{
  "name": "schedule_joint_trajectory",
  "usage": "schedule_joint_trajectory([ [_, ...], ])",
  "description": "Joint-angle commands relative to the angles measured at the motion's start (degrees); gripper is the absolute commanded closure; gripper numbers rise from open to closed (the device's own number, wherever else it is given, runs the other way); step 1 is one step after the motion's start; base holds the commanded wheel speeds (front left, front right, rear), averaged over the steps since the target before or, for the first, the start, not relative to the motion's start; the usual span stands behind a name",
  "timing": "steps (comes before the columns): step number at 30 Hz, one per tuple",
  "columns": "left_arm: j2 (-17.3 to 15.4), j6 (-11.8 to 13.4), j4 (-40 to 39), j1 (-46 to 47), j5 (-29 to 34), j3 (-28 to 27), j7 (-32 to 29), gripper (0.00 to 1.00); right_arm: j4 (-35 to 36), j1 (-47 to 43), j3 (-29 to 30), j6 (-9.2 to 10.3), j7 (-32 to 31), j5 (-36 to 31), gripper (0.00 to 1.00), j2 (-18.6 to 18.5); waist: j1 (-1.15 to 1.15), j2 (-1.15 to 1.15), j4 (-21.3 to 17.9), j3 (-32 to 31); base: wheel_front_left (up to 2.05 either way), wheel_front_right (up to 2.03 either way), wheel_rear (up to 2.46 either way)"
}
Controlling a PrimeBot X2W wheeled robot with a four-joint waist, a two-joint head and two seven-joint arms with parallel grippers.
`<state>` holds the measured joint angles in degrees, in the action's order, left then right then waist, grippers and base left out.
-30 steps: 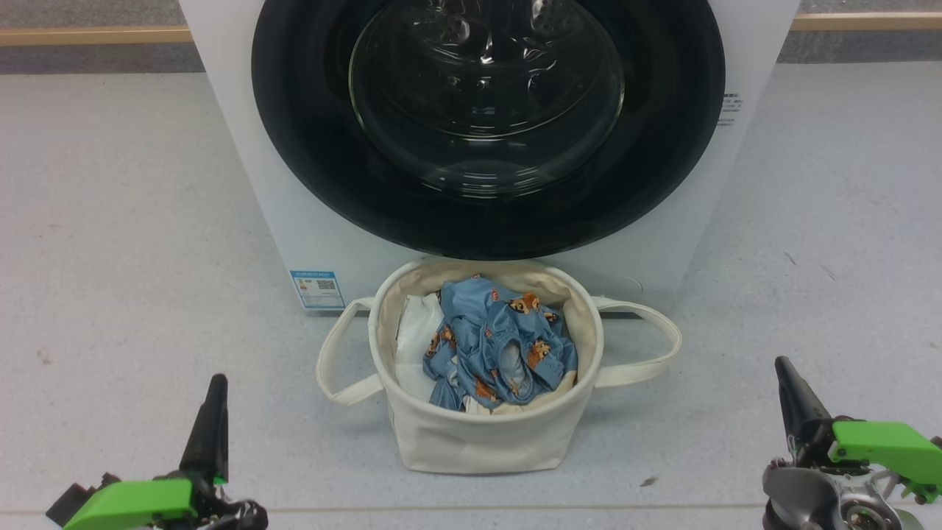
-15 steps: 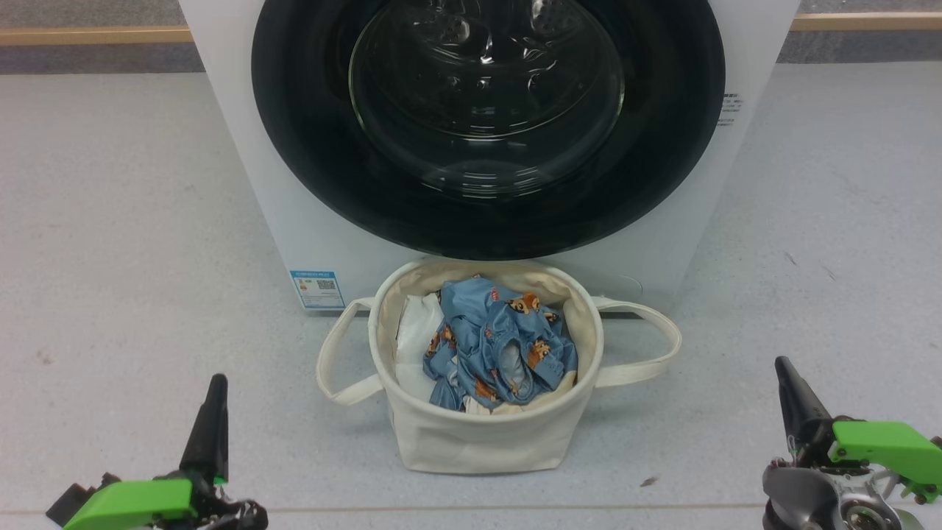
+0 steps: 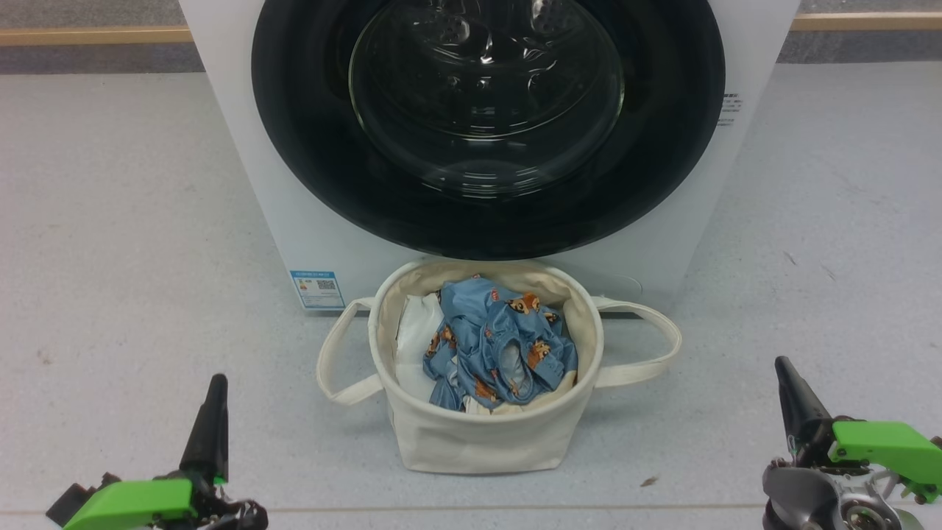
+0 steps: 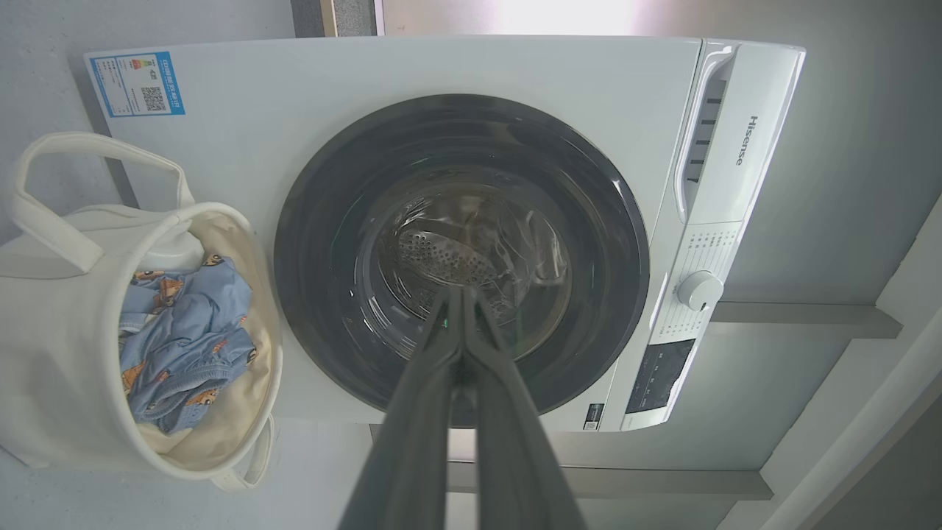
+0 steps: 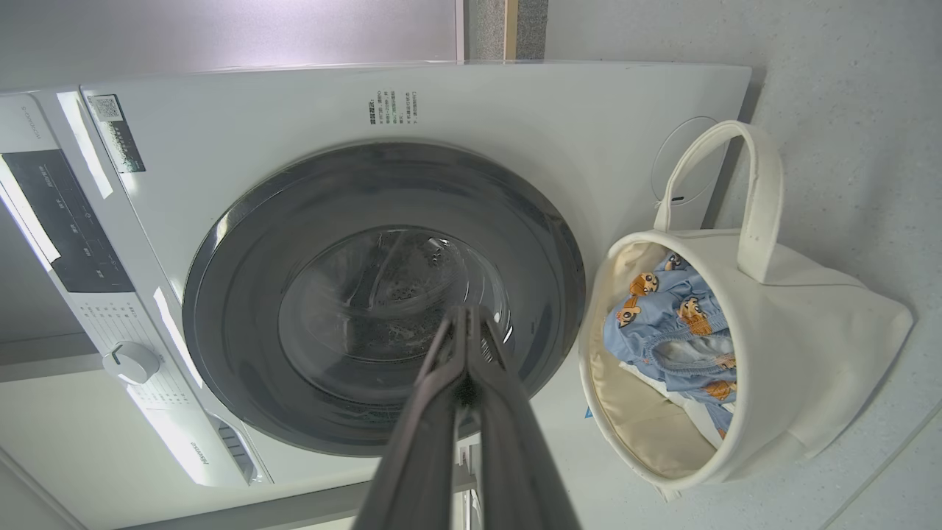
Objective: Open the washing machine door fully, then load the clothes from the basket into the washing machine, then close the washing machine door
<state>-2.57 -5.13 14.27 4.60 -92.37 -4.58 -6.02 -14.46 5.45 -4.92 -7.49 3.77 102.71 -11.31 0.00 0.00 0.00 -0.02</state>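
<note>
The white washing machine (image 3: pixel 243 147) (image 4: pixel 515 66) (image 5: pixel 515 103) stands ahead with its round black-rimmed door (image 3: pixel 309 184) (image 4: pixel 324 184) (image 5: pixel 243 243) closed flat against the front. In front of it on the floor sits the cream basket (image 3: pixel 478 442) (image 4: pixel 66 324) (image 5: pixel 802 338), holding the blue printed clothes (image 3: pixel 500 342) (image 4: pixel 184 324) (image 5: pixel 677 324). My left gripper (image 3: pixel 217 383) (image 4: pixel 460 291) is low at the left, shut and empty, well short of the basket. My right gripper (image 3: pixel 781 364) (image 5: pixel 467 313) is low at the right, also shut and empty.
A white lump (image 3: pixel 416 342) lies in the basket beside the clothes. The basket's strap handles (image 3: pixel 335 361) loop out to both sides. A blue label (image 3: pixel 318 288) is on the washer's lower left. Grey floor (image 3: pixel 110 221) lies open on both sides.
</note>
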Motion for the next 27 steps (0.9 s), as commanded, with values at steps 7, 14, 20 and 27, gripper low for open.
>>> schedule_joint_trajectory([
  [7,-0.34,-0.48,-2.09,1.69,0.23,-2.01,-0.46,1.00,1.65,0.97,-1.22,0.00,-0.04,0.41,1.00,-1.14,0.00,0.00,0.00,0.00,0.00,0.00,0.00],
  [14,-0.34,-0.48,-2.09,1.69,0.24,-2.01,-0.46,1.00,1.65,0.97,-1.22,0.00,-0.04,0.41,1.00,-1.14,0.00,0.00,0.00,0.00,0.00,0.00,0.00],
  [20,0.17,0.09,2.59,-0.63,-0.01,0.16,0.06,0.00,-2.41,-0.56,-0.22,0.00,0.00,-0.01,0.00,0.58,0.00,0.00,0.00,0.00,0.00,0.00,0.00],
  [27,-0.13,0.57,2.53,0.18,0.13,-0.18,0.31,0.00,-3.02,0.51,-0.13,0.00,0.43,0.04,0.00,1.08,0.05,0.00,0.32,-0.08,0.00,0.00,0.00],
])
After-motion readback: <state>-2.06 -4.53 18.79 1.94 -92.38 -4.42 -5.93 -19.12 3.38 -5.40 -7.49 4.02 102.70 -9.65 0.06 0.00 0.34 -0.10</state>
